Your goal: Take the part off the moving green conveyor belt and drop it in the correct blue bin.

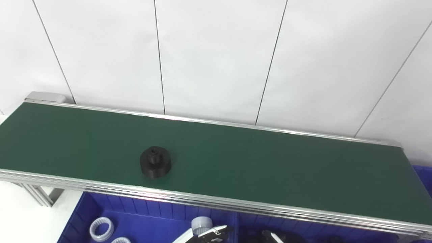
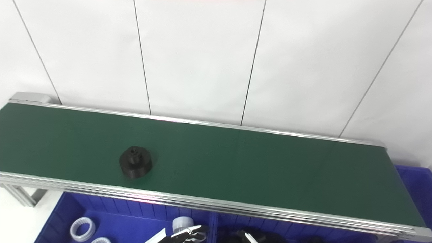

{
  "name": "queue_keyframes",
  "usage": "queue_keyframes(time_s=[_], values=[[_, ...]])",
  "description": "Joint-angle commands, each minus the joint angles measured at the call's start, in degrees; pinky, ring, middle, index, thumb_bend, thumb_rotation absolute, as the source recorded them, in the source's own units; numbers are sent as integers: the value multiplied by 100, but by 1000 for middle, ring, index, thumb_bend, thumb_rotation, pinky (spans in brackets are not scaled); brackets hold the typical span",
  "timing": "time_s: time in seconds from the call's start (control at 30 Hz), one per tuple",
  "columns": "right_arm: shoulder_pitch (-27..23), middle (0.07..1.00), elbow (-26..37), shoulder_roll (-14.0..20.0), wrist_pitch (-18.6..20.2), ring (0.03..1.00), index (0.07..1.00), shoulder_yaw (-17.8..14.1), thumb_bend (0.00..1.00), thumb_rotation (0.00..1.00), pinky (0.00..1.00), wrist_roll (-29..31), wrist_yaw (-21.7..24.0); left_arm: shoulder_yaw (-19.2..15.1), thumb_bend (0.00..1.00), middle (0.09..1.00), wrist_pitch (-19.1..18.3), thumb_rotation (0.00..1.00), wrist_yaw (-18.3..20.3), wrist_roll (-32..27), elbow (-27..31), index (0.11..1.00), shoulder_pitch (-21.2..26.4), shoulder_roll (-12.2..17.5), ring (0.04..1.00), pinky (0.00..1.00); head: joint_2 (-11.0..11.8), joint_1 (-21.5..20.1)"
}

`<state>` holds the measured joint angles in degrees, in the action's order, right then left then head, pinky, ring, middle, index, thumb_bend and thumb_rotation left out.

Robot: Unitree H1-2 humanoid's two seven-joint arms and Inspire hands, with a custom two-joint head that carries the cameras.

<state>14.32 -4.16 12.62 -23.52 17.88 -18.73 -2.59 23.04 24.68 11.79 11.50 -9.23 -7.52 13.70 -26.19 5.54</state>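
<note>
A black round part (image 1: 155,162) with a small raised hub lies on the green conveyor belt (image 1: 270,162), left of centre and near the front rail. It also shows in the right eye view (image 2: 135,162). Only the tips of my left hand (image 1: 212,233) and right hand (image 1: 270,237) show at the bottom edge, below the belt and over the blue bins. Both hands are well short of the part and touch nothing that I can see. Too little of them shows to tell how the fingers stand.
A blue bin (image 1: 84,209) at the lower left holds white toothed rings (image 1: 101,228) and a white ribbed part (image 1: 201,223). A second blue bin (image 1: 337,233) lies to its right, and another blue bin (image 1: 424,175) at the belt's right end. A white wall stands behind.
</note>
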Motion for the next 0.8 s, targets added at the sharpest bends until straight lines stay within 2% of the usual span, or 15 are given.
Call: queue_keyframes(time_s=[0.0,0.13,0.2,0.27,0.3,0.37,0.4,0.47,0.67,0.77], values=[[-191,935,338,10,-336,913,906,-92,321,801,828,92,-67,-15,483,934,224,492,-107,-92,77,907,110,33,892,801,-24,-30],[-418,929,725,-68,-277,906,901,-239,340,810,821,28,-32,-30,483,934,224,511,-113,-52,113,909,111,53,891,802,-72,-101],[-610,922,1000,-153,-189,893,896,-349,369,759,808,-144,-71,-43,484,940,224,528,-124,-36,112,914,120,72,894,808,-104,-143],[-821,897,1246,-264,-78,867,874,-467,433,623,776,-334,-122,-50,476,940,222,541,-134,-14,119,917,130,80,892,807,-122,-193],[-943,895,1392,-343,28,865,872,-523,438,612,774,-388,-115,-50,476,940,221,541,-132,-31,118,917,134,80,892,807,-128,-213],[-1202,885,1663,-494,237,855,861,-609,481,468,764,-475,-64,-45,472,939,221,535,-121,-72,117,914,134,77,891,805,-124,-209],[-1331,876,1781,-568,368,845,855,-643,505,356,750,-511,-29,-38,468,939,221,526,-118,-87,115,914,135,76,892,806,-121,-204],[-1633,871,1912,-688,628,841,857,-702,544,261,749,-528,60,-13,463,938,223,522,-132,-113,107,912,140,76,895,808,-114,-179],[-2513,876,1938,-928,1248,853,867,-743,638,293,775,-742,260,9,465,939,221,552,-118,-66,115,913,146,112,895,809,-124,-243],[-2925,872,1806,-1063,1490,840,860,-723,690,259,758,-856,280,36,471,940,222,560,-112,-65,86,913,165,122,888,801,-127,-257]])
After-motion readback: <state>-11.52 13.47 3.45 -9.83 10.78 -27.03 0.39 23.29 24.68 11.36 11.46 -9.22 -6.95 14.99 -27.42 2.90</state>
